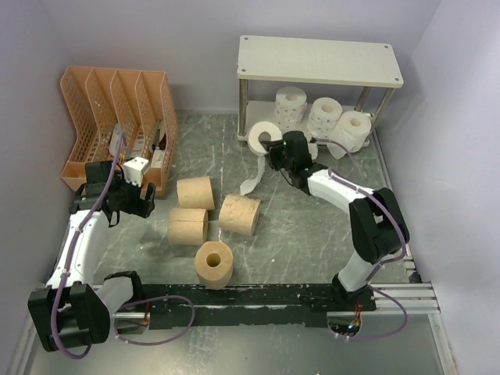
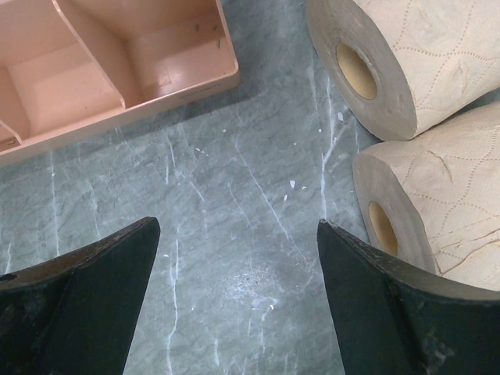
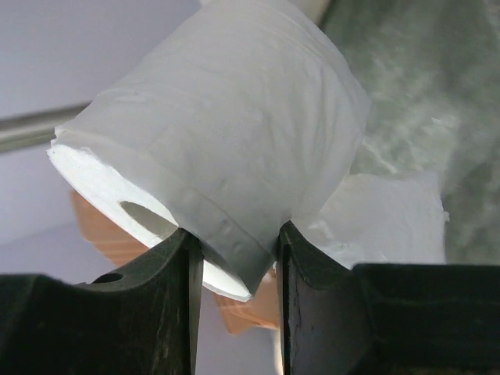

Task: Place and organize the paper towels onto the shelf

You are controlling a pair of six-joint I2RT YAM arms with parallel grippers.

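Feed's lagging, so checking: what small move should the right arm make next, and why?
Probably ease the white roll forward onto the left end of the shelf's lower tier: the right gripper is shut on it just in front, and three white rolls fill the rest.

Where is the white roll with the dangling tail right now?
Top view: pinched in the right claw, the white roll is just in front of the left legs of the shelf.

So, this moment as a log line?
right gripper: shut on white roll | left gripper: open, empty | shelf: three white rolls | table: four tan rolls
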